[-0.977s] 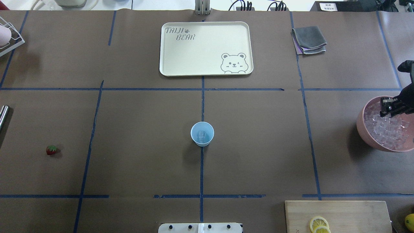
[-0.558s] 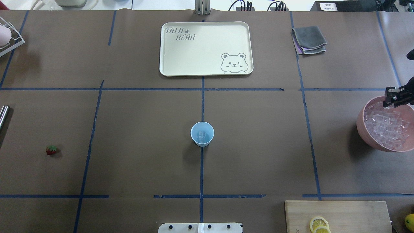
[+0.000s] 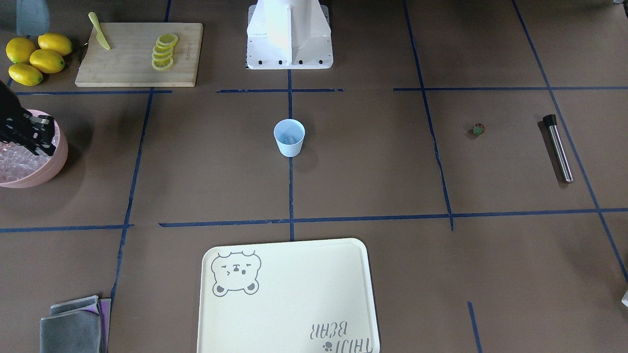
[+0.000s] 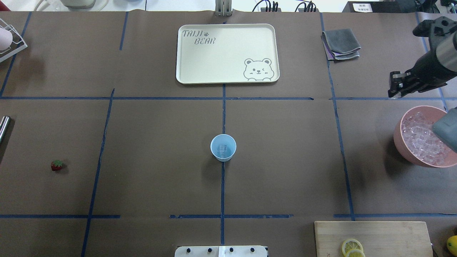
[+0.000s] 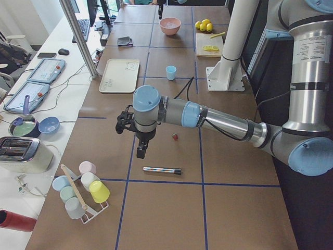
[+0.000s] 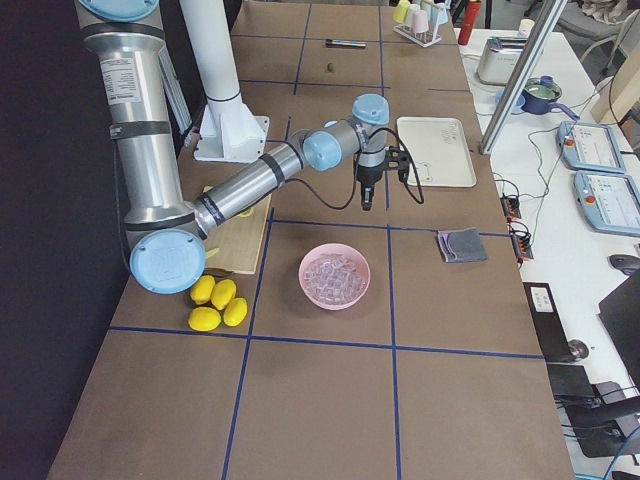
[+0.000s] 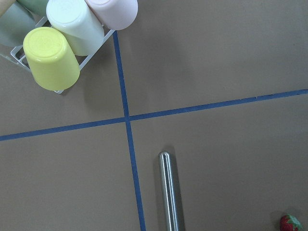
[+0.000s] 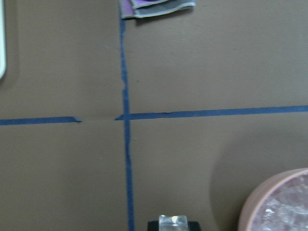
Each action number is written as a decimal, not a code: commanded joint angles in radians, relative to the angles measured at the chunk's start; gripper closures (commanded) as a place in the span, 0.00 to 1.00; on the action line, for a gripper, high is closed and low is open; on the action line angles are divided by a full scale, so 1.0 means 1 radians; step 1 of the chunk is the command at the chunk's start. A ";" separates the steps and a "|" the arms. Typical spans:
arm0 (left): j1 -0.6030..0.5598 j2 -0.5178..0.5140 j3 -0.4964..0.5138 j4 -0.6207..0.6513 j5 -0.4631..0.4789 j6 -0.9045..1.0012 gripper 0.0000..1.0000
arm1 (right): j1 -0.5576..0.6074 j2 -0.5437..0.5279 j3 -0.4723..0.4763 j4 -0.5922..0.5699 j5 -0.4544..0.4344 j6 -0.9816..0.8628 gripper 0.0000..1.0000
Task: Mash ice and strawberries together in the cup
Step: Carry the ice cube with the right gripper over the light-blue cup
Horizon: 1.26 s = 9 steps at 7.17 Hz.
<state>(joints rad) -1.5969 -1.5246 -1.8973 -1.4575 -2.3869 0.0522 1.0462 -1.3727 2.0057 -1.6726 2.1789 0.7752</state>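
Brown-papered bench, taped into blue squares: the light-blue cup stands upright at the centre on a tape line, with clear ice inside.
The strawberry, red with a green top, lies well apart on the robot's left, near a steel rod. A pink bowl heaped with more ice sits far right; beyond it the right pincer pinches an ice cube. The left pincer hangs above the rod; whether spread or pressed together, I cannot tell.
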 commanded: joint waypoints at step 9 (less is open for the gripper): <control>0.003 0.001 0.018 -0.003 0.005 0.000 0.00 | -0.601 0.630 -0.268 -0.159 -0.396 0.546 1.00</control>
<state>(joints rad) -1.5938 -1.5228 -1.8800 -1.4593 -2.3834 0.0522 0.4559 -0.7633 1.7680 -1.8328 1.7919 1.3116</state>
